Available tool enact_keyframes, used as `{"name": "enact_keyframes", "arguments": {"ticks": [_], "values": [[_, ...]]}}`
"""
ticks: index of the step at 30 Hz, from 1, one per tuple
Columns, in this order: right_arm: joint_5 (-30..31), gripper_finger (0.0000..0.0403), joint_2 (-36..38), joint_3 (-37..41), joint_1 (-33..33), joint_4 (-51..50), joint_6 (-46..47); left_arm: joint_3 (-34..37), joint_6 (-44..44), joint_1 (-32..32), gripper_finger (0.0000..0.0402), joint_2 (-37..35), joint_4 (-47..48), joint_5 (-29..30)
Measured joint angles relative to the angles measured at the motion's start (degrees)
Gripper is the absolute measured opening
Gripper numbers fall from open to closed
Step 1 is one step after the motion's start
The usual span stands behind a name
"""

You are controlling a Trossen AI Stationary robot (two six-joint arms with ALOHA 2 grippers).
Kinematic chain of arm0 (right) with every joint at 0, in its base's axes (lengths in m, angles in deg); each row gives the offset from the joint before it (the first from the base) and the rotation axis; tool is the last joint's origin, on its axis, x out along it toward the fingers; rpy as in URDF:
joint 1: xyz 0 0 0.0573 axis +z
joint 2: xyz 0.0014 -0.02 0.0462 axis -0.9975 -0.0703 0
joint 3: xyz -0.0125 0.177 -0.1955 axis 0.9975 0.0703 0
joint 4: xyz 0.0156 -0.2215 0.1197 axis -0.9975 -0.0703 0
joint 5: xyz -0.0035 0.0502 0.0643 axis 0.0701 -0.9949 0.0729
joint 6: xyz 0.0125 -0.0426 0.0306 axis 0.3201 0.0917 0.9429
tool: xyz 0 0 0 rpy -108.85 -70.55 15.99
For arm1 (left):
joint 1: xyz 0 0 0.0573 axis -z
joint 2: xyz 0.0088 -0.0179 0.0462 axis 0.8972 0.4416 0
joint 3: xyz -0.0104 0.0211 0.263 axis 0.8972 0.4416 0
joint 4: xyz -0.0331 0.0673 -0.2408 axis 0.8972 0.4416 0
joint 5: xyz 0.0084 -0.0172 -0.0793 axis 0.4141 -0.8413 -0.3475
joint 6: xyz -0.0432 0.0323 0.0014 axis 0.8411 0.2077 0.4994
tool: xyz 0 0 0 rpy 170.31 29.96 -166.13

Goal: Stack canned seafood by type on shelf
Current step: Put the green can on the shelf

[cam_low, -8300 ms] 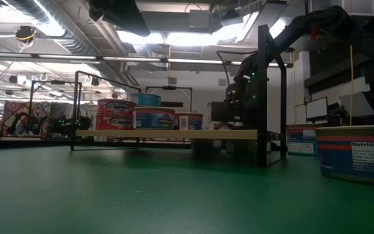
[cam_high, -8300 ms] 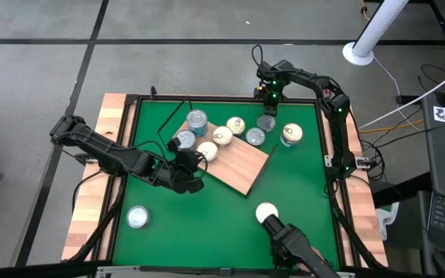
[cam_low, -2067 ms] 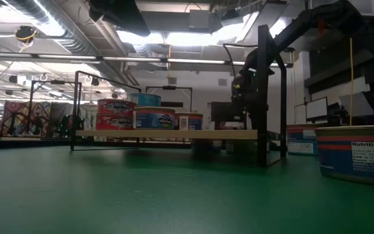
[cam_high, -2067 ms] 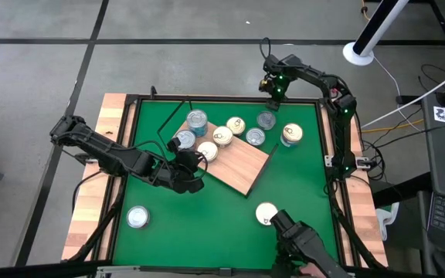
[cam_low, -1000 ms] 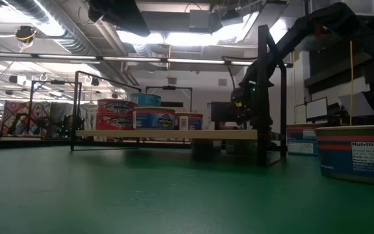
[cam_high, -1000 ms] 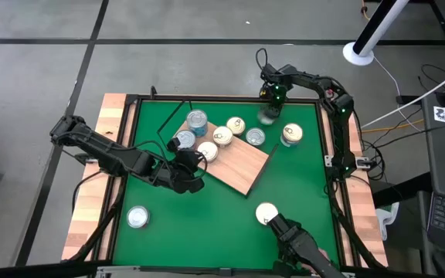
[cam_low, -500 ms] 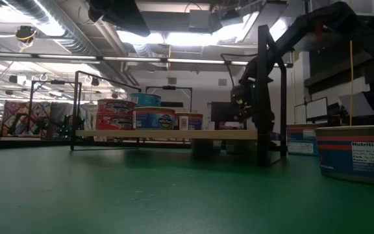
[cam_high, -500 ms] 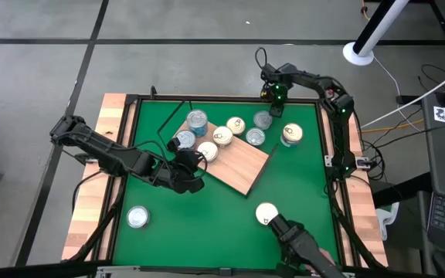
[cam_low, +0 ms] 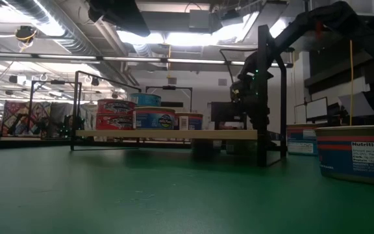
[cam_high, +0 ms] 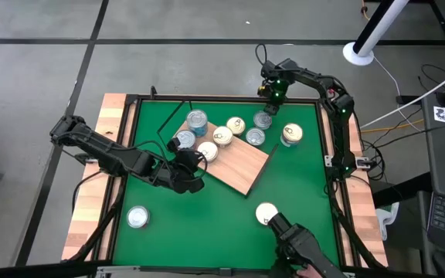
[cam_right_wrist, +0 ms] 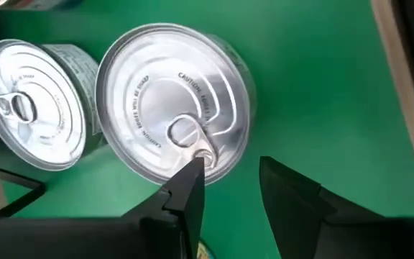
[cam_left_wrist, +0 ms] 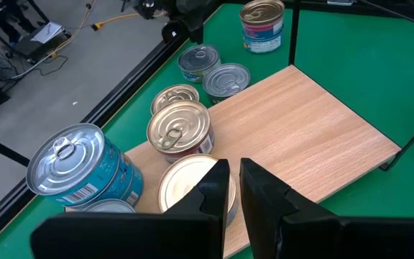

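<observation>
The shelf (cam_high: 238, 166) is a light wood-grain board on a dark frame, and several canned seafood tins (cam_high: 222, 136) stand on its far left part. Three more tins sit on the green mat by its far right corner, among them a silver-lidded one (cam_right_wrist: 175, 137). My right gripper (cam_right_wrist: 239, 187) hangs open just above that tin (cam_high: 263, 120), pointing steeply down, with the tin's rim and mat showing between its fingers. My left gripper (cam_left_wrist: 234, 188) is shut and hovers over the shelf's left corner (cam_high: 188, 166), beside a cream-lidded tin (cam_left_wrist: 185, 188). My right gripper has one fingertip (cam_right_wrist: 192, 176) showing in front of the silver tin's near rim (cam_right_wrist: 203, 160); whether it touches the rim I cannot tell. The tin rests flat on the mat.
Single tins stand on the mat at the near left (cam_high: 136, 217) and near right (cam_high: 266, 212). A dark object (cam_high: 304, 247) reaches in from the near edge beside the latter. A gold-lidded labelled tin (cam_high: 290, 133) stands right of the shelf. Pale wooden rails (cam_high: 103, 177) flank the mat.
My right gripper has risen a little above the silver tin and turned at the wrist, its fingers opening partway. The dark object at the near edge has shifted slightly.
</observation>
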State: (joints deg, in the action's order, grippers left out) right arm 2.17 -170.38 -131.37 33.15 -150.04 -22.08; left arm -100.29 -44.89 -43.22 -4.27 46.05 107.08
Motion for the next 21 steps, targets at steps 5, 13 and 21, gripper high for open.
{"name": "enact_keyframes", "arguments": {"ticks": [5, 13, 21], "values": [[0.78, 0.0133, -0.02, 0.00, -0.02, 1.40, 0.07, 0.02, 0.17, 0.00, 0.0031, 0.00, -0.02, 0.02], [1.29, 0.0133, -0.02, 0.00, -0.02, 4.49, 1.33, 0.01, 0.26, -0.01, 0.0031, 0.00, -0.01, 0.02], [6.27, 0.0133, -0.02, 0.00, -0.09, 5.00, 1.38, 0.00, 0.33, 0.00, 0.0031, 0.00, -0.02, 0.02]]}}
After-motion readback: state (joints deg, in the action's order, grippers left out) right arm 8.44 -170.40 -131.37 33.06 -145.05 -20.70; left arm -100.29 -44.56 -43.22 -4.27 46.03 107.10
